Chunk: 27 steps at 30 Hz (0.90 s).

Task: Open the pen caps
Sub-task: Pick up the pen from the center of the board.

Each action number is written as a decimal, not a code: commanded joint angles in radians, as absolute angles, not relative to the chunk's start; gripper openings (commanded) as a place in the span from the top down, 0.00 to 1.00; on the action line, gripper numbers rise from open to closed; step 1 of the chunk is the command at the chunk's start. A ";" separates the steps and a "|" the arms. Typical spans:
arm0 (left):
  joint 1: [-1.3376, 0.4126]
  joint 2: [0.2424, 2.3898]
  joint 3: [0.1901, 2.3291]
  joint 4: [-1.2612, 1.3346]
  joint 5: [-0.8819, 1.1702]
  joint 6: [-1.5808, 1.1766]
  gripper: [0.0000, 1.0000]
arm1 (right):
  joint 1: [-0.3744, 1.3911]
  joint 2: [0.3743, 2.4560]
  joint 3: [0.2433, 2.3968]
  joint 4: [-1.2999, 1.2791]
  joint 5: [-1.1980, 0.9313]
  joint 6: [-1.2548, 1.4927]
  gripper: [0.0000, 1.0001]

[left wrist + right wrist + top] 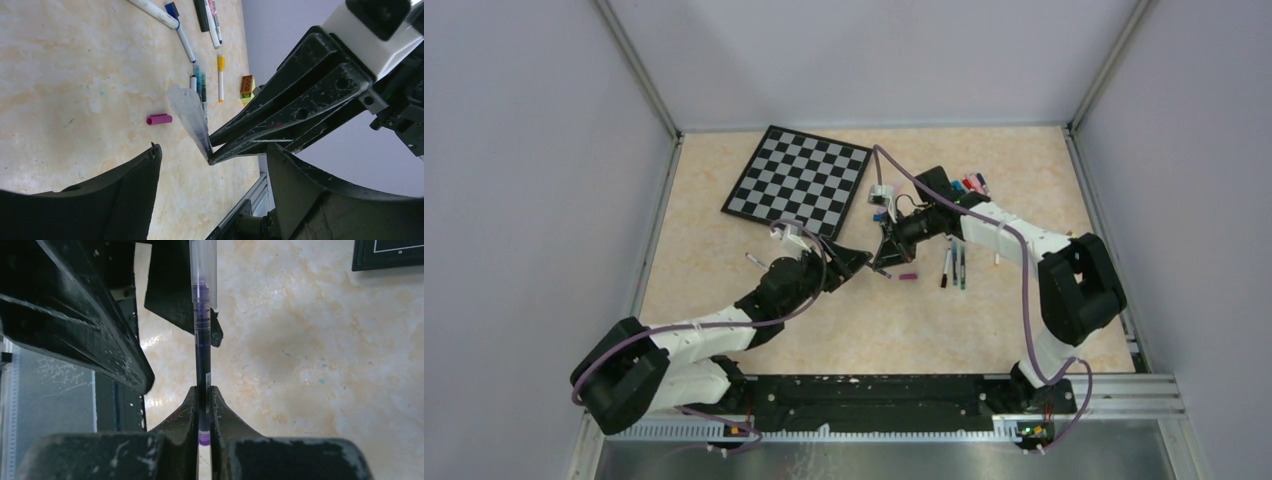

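Note:
My right gripper (pixel 202 394) is shut on a purple-inked pen (pixel 202 357), low on its dark barrel. The pen's clear cap (pixel 203 270) is still on and points away from the right wrist. In the left wrist view the same capped pen (pixel 190 112) sticks out of the right gripper's fingertips (pixel 225 145). My left gripper (pixel 212 150) is open, with a finger on each side of the pen and touching neither it nor the cap. From above, both grippers meet over the table's middle (pixel 879 262). A loose pink cap (pixel 907 275) lies just right of them.
Three pens (pixel 954 265) lie right of the pink cap, and more capped pens (pixel 969 185) sit at the back right. The chessboard (pixel 797 183) lies at the back left, with one small pen (pixel 752 259) in front of it. A yellow-orange block (pixel 246 87) rests near the yellow-capped pen (pixel 220 75).

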State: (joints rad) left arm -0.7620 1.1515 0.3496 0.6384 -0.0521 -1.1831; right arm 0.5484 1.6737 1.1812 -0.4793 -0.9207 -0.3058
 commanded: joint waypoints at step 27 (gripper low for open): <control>-0.864 1.128 0.402 0.649 -0.273 -1.217 0.32 | 0.562 1.612 1.104 -0.245 -1.044 -0.083 1.00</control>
State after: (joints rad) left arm -0.8600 1.1648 0.4149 0.6067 -0.2367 -1.1973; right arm 0.5491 1.6653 1.1191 -0.2909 -1.0084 -0.0990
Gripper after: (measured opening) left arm 0.676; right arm 0.024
